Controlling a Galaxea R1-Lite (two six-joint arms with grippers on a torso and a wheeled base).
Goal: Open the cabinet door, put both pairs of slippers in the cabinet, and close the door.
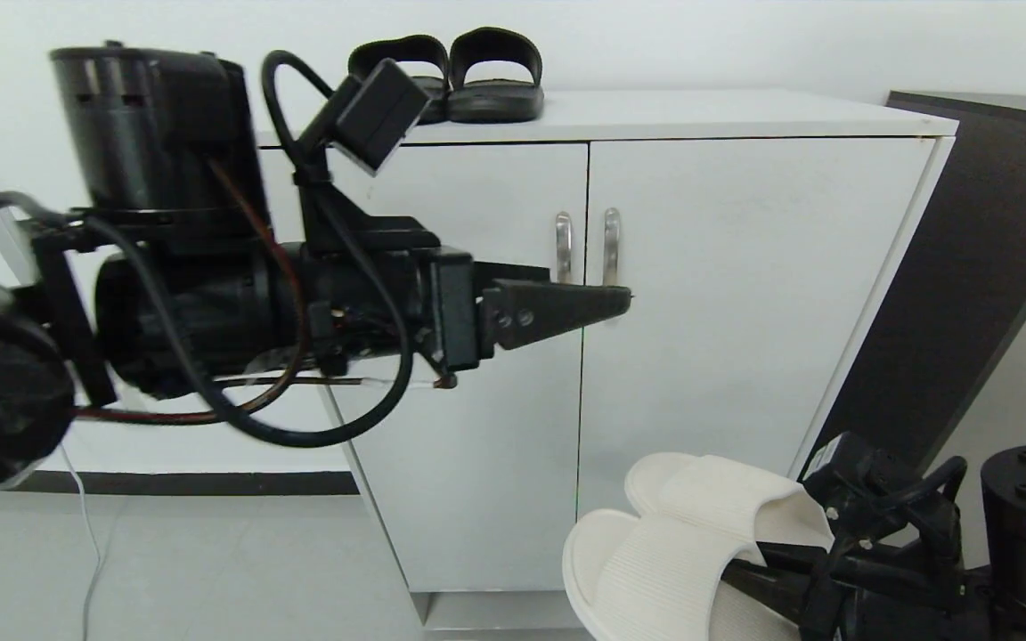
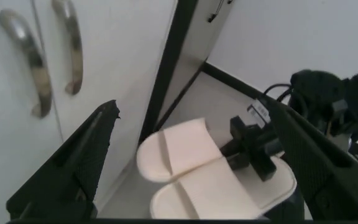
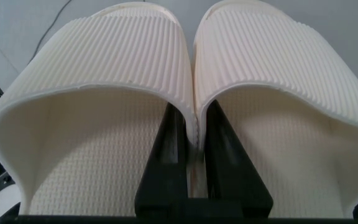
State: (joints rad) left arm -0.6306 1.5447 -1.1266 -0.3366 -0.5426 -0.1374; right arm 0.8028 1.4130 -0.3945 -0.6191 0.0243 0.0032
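The cabinet [image 1: 700, 111] fills the middle of the head view. Both doors [image 1: 727, 338] are shut, so its inside is hidden. Black slippers [image 1: 477, 80] sit side by side on its top, at upper centre. White slippers [image 1: 682, 534] with ribbed straps are at lower right, clamped by the right gripper [image 3: 194, 149]. It has one finger inside each slipper and pinches the adjoining strap walls together. The left gripper [image 1: 624, 298], spread wide and holding nothing, hangs mid-frame just in front of the two metal handles [image 1: 564, 245].
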